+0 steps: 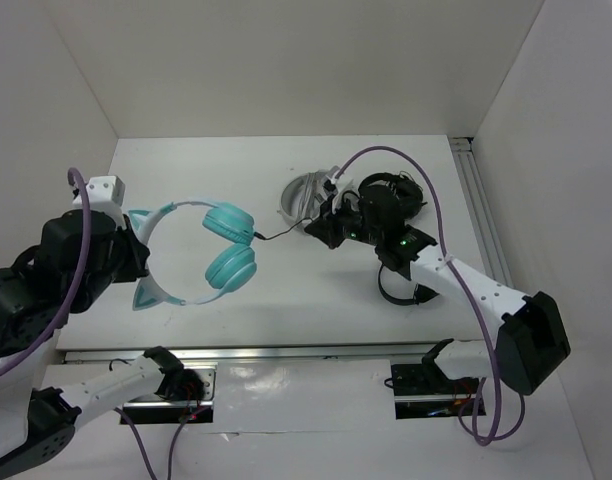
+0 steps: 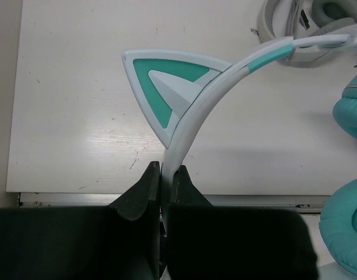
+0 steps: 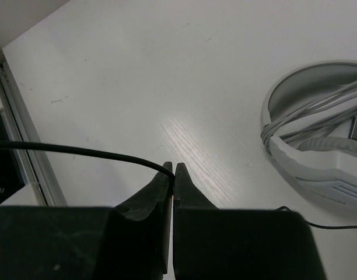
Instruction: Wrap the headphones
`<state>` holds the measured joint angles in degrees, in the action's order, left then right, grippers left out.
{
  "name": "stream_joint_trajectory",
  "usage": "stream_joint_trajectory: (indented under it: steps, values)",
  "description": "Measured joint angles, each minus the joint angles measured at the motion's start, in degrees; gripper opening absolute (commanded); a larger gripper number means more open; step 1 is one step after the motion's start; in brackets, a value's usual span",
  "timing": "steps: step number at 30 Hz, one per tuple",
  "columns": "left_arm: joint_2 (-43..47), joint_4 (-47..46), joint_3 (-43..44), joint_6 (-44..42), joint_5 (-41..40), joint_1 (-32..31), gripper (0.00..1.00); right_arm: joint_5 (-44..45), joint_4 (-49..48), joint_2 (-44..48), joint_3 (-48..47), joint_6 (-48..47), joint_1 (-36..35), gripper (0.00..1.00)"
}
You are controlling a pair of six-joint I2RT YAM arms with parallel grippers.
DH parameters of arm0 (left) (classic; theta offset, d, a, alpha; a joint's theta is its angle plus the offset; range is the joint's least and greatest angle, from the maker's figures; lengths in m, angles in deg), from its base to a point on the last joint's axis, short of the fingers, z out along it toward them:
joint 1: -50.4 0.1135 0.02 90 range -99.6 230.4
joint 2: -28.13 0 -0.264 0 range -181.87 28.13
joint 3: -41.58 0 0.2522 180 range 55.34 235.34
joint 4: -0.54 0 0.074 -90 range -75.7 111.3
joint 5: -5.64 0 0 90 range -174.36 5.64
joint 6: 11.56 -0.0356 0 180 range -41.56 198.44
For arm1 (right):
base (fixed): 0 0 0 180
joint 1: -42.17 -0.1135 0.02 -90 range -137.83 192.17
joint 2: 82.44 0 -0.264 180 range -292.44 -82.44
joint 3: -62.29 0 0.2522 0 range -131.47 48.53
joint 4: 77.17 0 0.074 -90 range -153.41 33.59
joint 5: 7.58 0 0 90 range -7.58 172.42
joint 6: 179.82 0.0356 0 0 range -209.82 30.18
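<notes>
Left wrist view: my left gripper (image 2: pixel 165 170) clamps the headphones (image 2: pixel 184 131) by the headband, lower centre. My right gripper (image 3: pixel 173 167) pinches the cable (image 3: pixel 79 150) at mid-frame.

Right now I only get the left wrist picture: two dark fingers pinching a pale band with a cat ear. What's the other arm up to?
Observer: The right gripper is shut on the thin black cable.
Operator: Is that cable wound round the headphones yet?
Observer: No. In the top view it runs in one free line from the teal ear cups across to that gripper.
Operator: Anything else lying about?
Observer: A black pair lies by the grey-white pair, partly hidden behind the right arm.
</notes>
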<state>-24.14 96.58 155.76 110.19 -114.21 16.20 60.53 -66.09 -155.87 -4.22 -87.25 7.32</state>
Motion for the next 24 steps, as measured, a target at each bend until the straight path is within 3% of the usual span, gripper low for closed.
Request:
stream_joint_trajectory:
  steps: [3,8,13,18,24]
  values:
    - [-0.2,-0.31,-1.88,0.11,-1.84,-0.02,0.0,2.62,-1.05,2.36,1.92,0.98,-0.55,0.0]
    - [0.59,-3.26,-10.45,-0.87,-3.74,-0.15,0.0,15.69,2.95,14.8,3.87,1.49,-5.53,0.0]
    - [0.31,-10.01,-19.74,-5.01,-1.22,-3.21,0.0,24.85,9.16,24.48,-2.08,1.46,-12.44,0.0]
    - [0.5,-19.47,-28.41,-9.94,4.59,-8.35,0.0,26.64,16.55,24.87,-9.35,0.55,-18.53,0.0]
    - [-2.05,-26.6,-30.75,-14.99,15.63,-19.1,0.0,26.93,24.79,20.2,-14.53,-1.75,-23.58,0.0]
